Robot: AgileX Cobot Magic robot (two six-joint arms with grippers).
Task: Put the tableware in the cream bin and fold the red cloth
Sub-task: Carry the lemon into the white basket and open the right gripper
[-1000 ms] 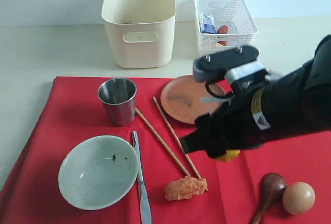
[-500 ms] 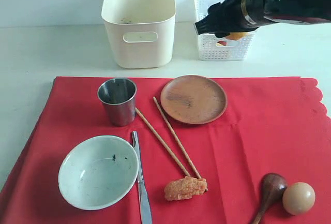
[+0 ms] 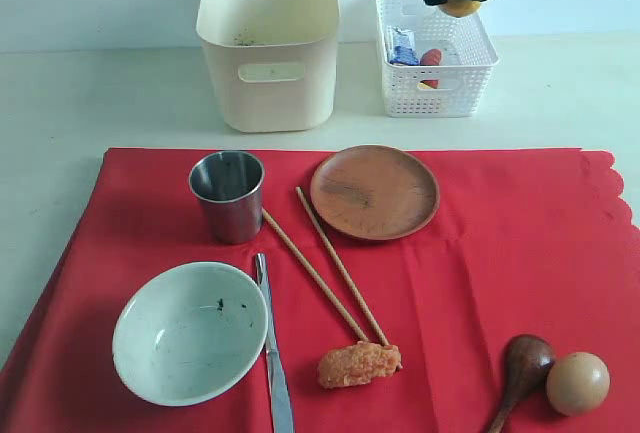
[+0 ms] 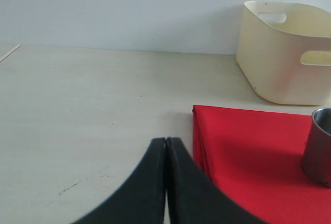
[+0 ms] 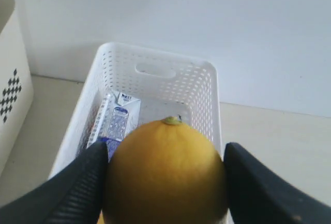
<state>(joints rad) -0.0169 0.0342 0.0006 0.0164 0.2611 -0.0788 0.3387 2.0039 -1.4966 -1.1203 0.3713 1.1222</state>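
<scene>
The right fingers (image 5: 85, 182) clamp a yellow fruit (image 5: 165, 169) above the white basket (image 5: 155, 69); left fingers (image 4: 150, 188) together, empty. Release best follows centring and lowering; tableware (image 3: 374, 193) lies on the red cloth (image 3: 520, 253), six o'clock of the cream bin (image 3: 268, 43).

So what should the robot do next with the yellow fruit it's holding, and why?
Probably lower it a bit and open up. The right gripper holds the yellow fruit just above the white basket, where a little carton already lies, so it looks ready to drop in.
</scene>
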